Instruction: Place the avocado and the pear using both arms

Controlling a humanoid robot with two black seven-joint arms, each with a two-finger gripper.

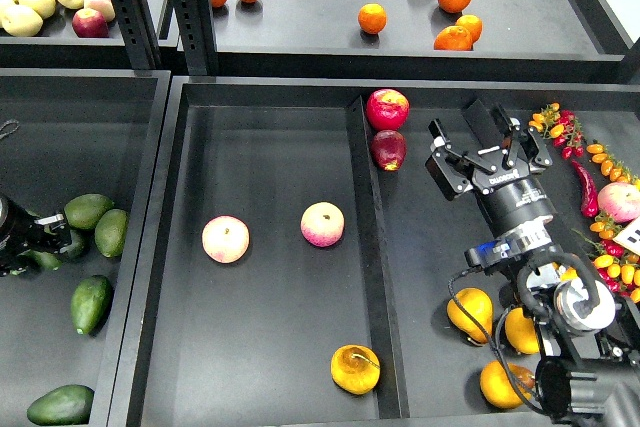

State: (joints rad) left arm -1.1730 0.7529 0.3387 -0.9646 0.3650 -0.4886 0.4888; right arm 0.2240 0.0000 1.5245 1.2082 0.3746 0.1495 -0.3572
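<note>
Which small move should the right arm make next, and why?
Probably lower the right end effector back toward the squat yellow-orange pears beside its arm: it hovers open and empty over bare tray floor, and one pear already lies in the middle compartment.

Black tray bench, three bays. Centre bay (270,347): two pink-yellow round fruits (226,239), well apart from one pear (355,369) near the front divider. Left bay (40,147): about seven avocados (91,304). Right bay (420,277): at least four pears (470,313), two red apples (387,109) at the back, chillies along the edge. Upper shelf (300,42): oranges (372,18); pale apples (30,2) to the left
</note>
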